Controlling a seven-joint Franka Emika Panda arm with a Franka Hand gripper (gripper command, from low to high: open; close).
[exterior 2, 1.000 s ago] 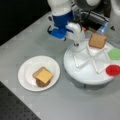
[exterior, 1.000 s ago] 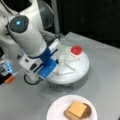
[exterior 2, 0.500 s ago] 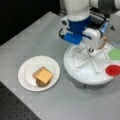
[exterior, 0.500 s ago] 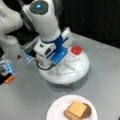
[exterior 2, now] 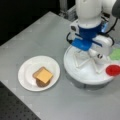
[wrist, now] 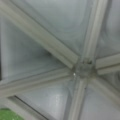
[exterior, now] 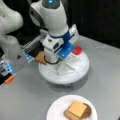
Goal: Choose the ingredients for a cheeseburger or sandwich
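Observation:
On the white plate lies the sandwich: a yellow cheese square on a dark patty and a tan toast slice. The other ingredients sit in a white divided tray: a toast slice, a red tomato disc and green lettuce. My gripper hangs low over the tray's middle. The wrist view shows the divider ribs, their hub and a bit of the lettuce; the fingers are hidden.
The arm's base with blue lights stands at a front view's left, with a small orange piece beside it. The grey table spreads around plate and tray. A dark perforated surface borders the table at a front view's bottom left.
The gripper has swung from the tray's toast side to above the tray's centre. The sandwich on the plate has not moved.

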